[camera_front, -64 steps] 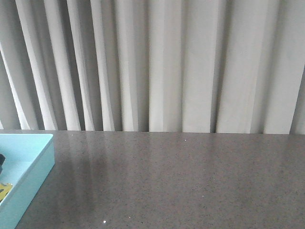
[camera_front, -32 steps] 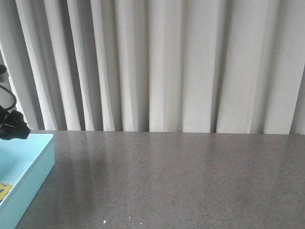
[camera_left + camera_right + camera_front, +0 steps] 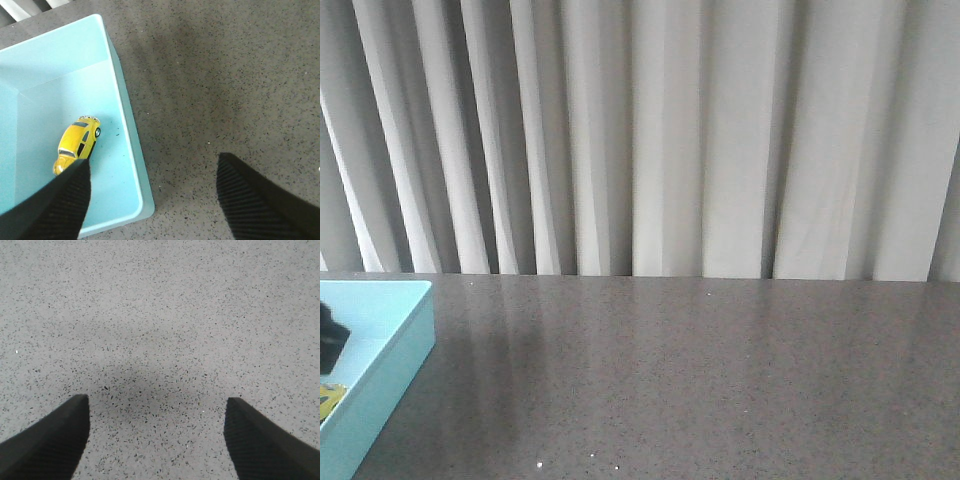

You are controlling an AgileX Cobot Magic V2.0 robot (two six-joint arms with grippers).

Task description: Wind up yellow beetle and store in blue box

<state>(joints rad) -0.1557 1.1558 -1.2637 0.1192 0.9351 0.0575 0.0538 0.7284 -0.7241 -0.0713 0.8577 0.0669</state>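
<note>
The yellow beetle (image 3: pixel 76 143) lies on the floor of the blue box (image 3: pixel 131 150) near its long wall. In the front view only a yellow sliver of the beetle (image 3: pixel 328 399) shows at the left edge, inside the blue box (image 3: pixel 390 365). My left gripper (image 3: pixel 152 172) is open and empty, held above the box's corner; one finger hangs over the box beside the car, the other over the table. A dark bit of the left arm (image 3: pixel 328 335) shows at the front view's left edge. My right gripper (image 3: pixel 156 407) is open and empty above bare table.
The grey speckled table (image 3: pixel 700 380) runs back to a pale pleated curtain (image 3: pixel 660 140). The box stands at the table's left side, partly out of the front view.
The dark part of the left arm that stood high at the left edge half a second ago has dropped lower over the box. The beetle and box have not moved.
</note>
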